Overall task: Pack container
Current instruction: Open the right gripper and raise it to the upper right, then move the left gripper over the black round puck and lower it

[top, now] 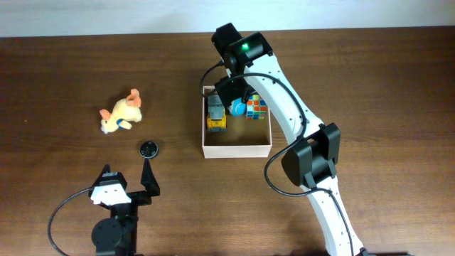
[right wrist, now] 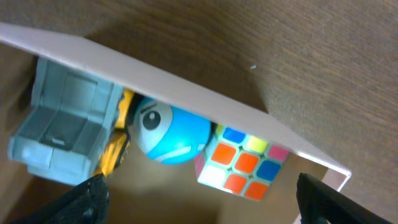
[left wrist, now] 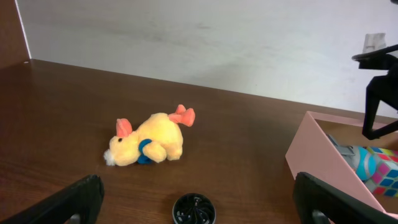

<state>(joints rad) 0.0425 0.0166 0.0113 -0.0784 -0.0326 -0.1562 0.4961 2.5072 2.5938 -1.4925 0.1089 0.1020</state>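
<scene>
So, starting at the left of the overhead view, a yellow plush toy [top: 121, 113] with orange ears lay on its side on the dark wood table [top: 57, 85]. A small black disc [top: 148, 149] sat a bit lower and to the right of it, apart from it. Down at the lower left the left gripper [top: 128, 182] was held well above the table, with its two fingers spread wide and nothing between them. Its wrist camera looked past the disc toward the plush. Right of centre was the container [top: 237, 150], white outside and tan inside, sitting flat on the table. All three toys were crowded against its far wall, which left the near half bare. A grey and yellow truck [top: 216, 114] was in the far left corner, a blue ball [top: 237, 108] with a cartoon eye sat next to it, and a puzzle cube [top: 257, 109] was on the right, just beside the ball. The right gripper [top: 234, 89] hung above the container's upper edge. In its wrist view the fingers stood wide apart and held nothing, with the ball and cube between them below.
</scene>
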